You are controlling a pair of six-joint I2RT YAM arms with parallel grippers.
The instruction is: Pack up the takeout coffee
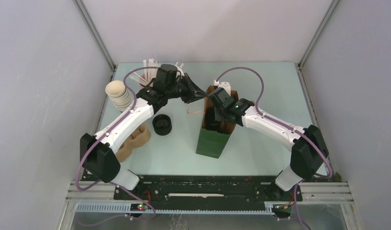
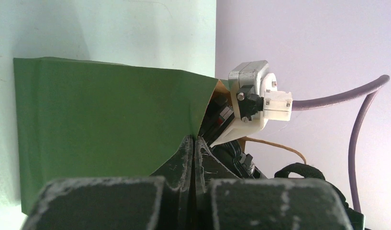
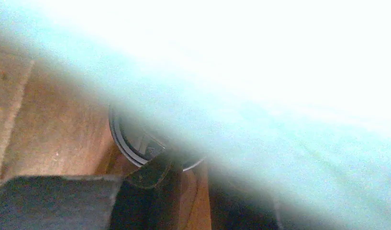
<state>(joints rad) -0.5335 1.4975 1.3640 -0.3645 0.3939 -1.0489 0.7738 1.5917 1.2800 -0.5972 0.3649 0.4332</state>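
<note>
Paper bag [image 2: 102,120] pinched by left gripper [image 2: 194,153] jaws; right gripper [image 1: 216,114] jaws unreadable; takeout coffee [image 3: 136,146] could be tipped if released high.

Matt green paper bag [image 2: 102,124], plain brown kraft inside; scuffed, dull black plastic left fingers [image 2: 179,165]; takeout coffee [image 3: 131,151] lid of slightly shiny black plastic; smooth pale surface [image 1: 260,158]

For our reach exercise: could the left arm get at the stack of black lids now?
Probably not yet: nothing covers the lid stack, but the left fingers are pinching the paper bag.
</note>
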